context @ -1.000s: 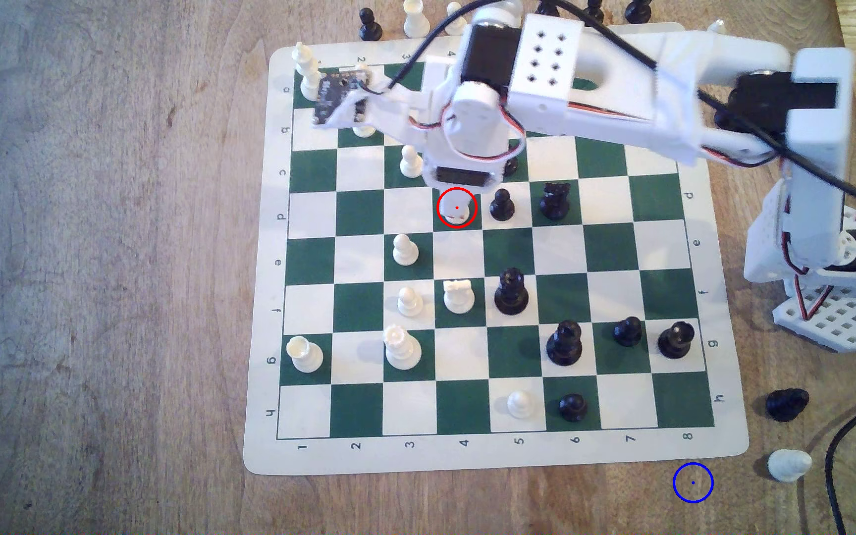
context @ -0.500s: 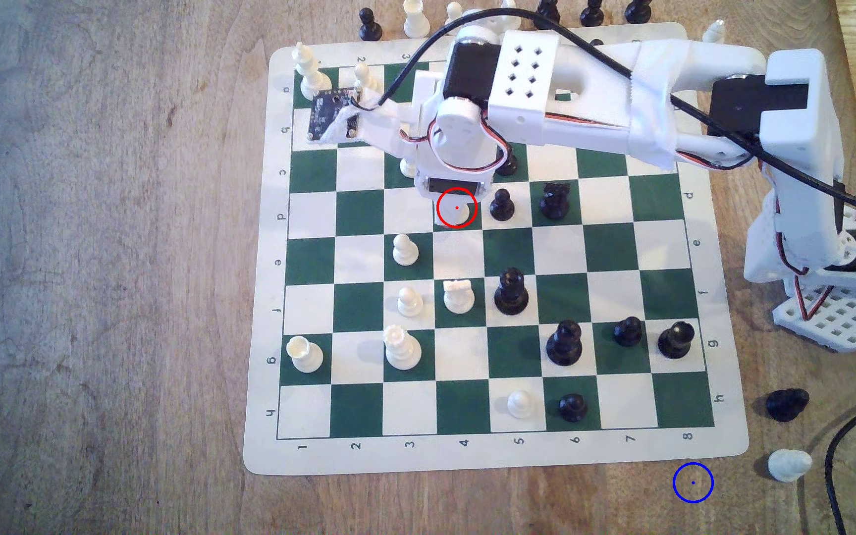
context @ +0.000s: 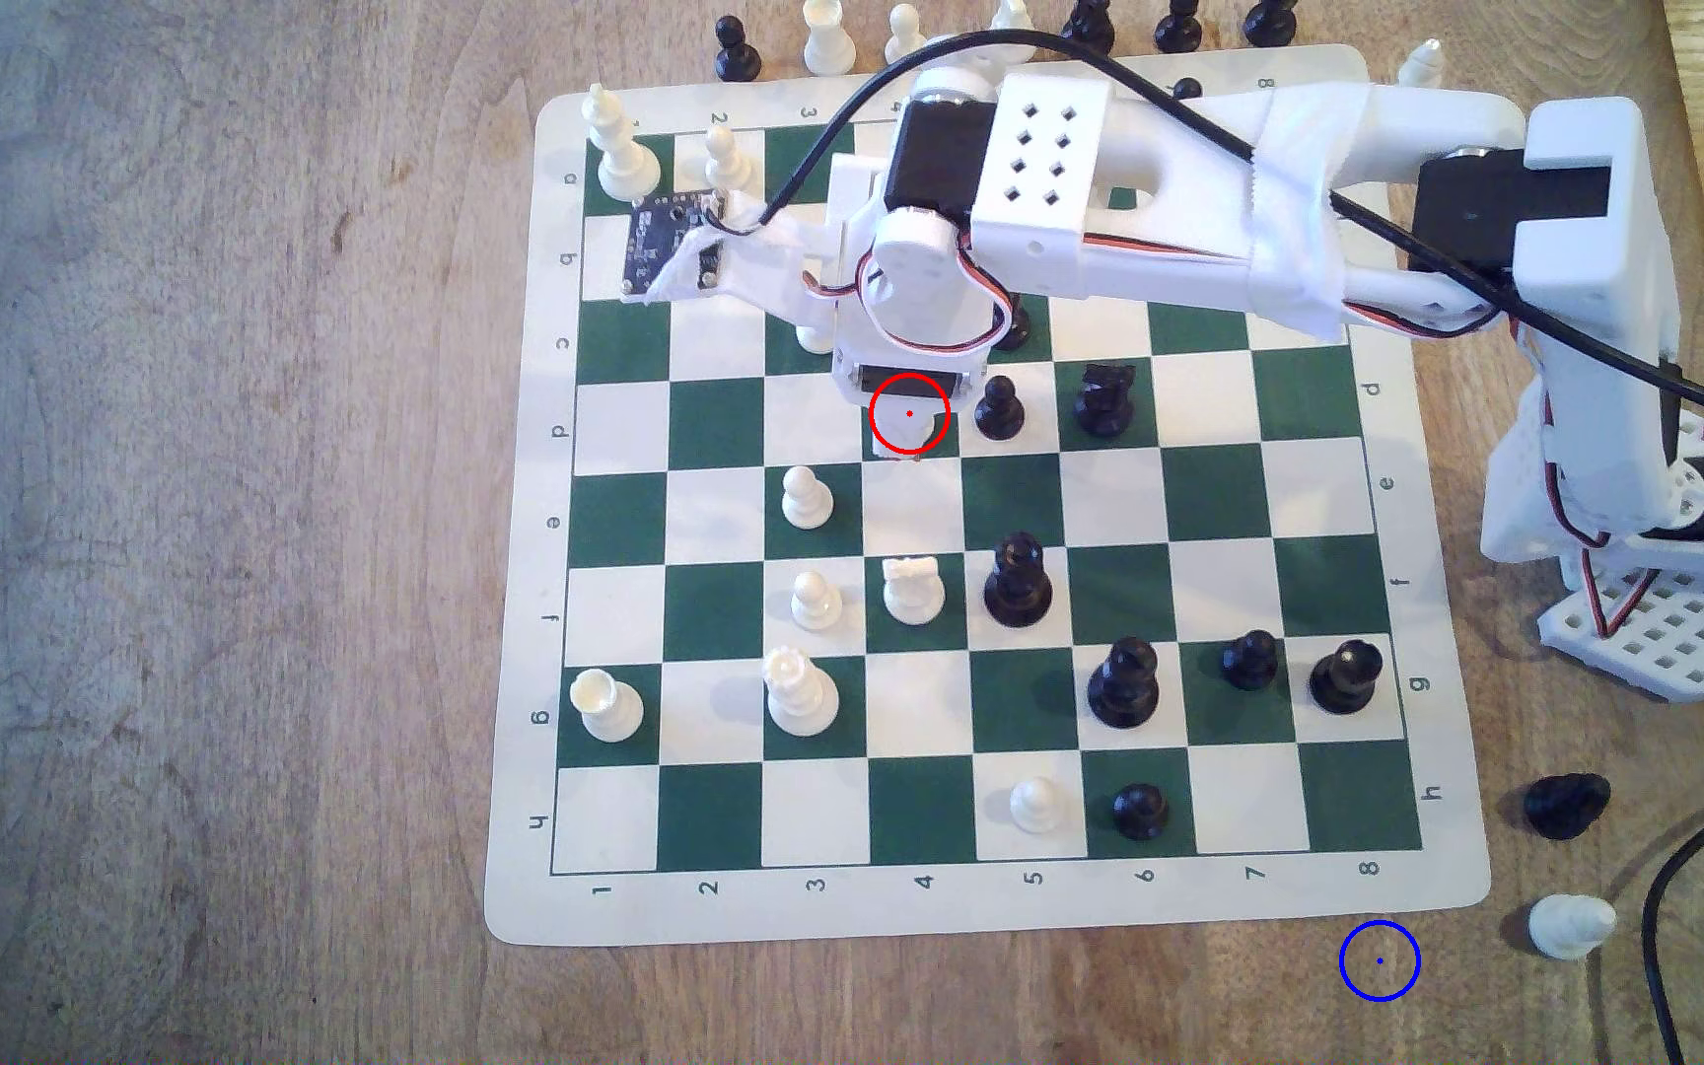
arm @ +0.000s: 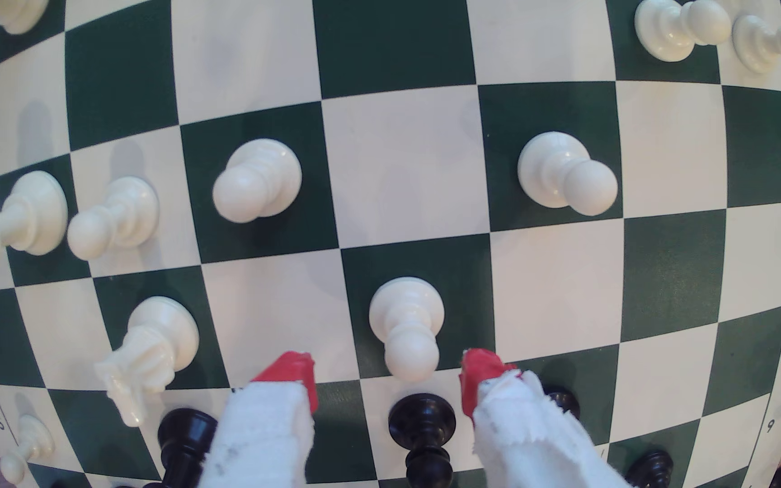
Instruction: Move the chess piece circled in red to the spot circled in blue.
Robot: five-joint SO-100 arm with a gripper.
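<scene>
The chess piece (arm: pixel 406 324), a small cream-white pawn, stands upright on a green square. My gripper (arm: pixel 388 375) is open, its red-tipped fingers (arm: pixel 292 375) flanking the pawn's ball head with a gap on each side. In the exterior view the gripper (context: pixel 909 394) hangs over the red ring and covers most of the pawn. The spot (context: pixel 1379 961) is bare wood inside a blue ring, just off the board's near corner at the exterior view's right.
A black pawn (context: pixel 1000 408) stands one square to the exterior view's right of the ring, and a black knight (context: pixel 1104 397) beyond it. White pawns (context: pixel 807 499) stand nearby. A toppled white piece (context: pixel 1570 925) and a black piece (context: pixel 1565 806) lie near the blue ring. A black cable (context: pixel 1688 870) runs past them.
The wrist has dropped lower over the red ring. No piece has moved.
</scene>
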